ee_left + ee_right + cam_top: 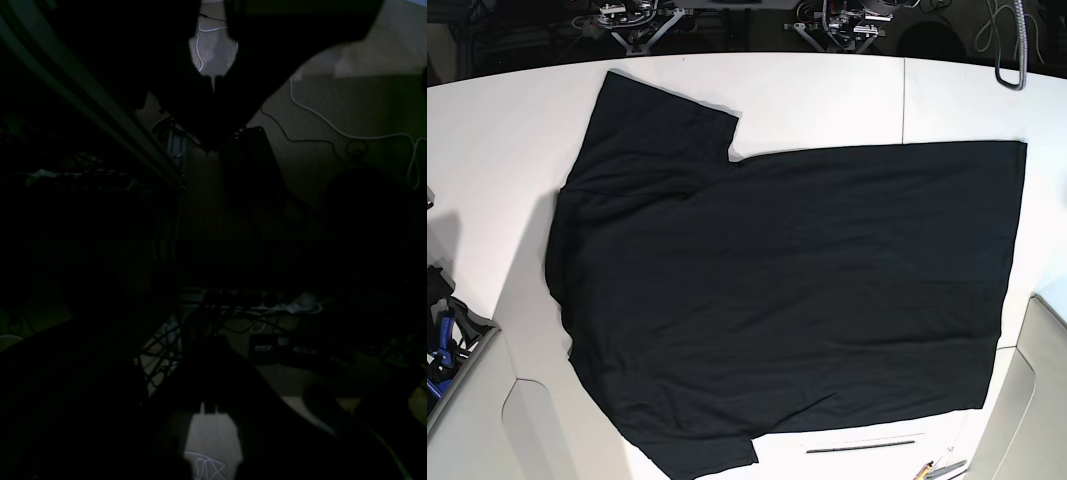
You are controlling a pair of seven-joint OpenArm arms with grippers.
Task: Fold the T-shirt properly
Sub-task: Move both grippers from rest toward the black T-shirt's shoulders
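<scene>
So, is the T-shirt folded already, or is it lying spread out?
Spread out. The T-shirt lies flat on the table, both sleeves out, no fold visible.

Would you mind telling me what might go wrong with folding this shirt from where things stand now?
The T-shirt lies spread plain side up, its lower sleeve reaching the table front edge, so a careless tug might drag cloth over. Wrinkles near the collar side could get folded in. Both wrist views are nearly black, so aiming a pinch may be unreliable.
</scene>
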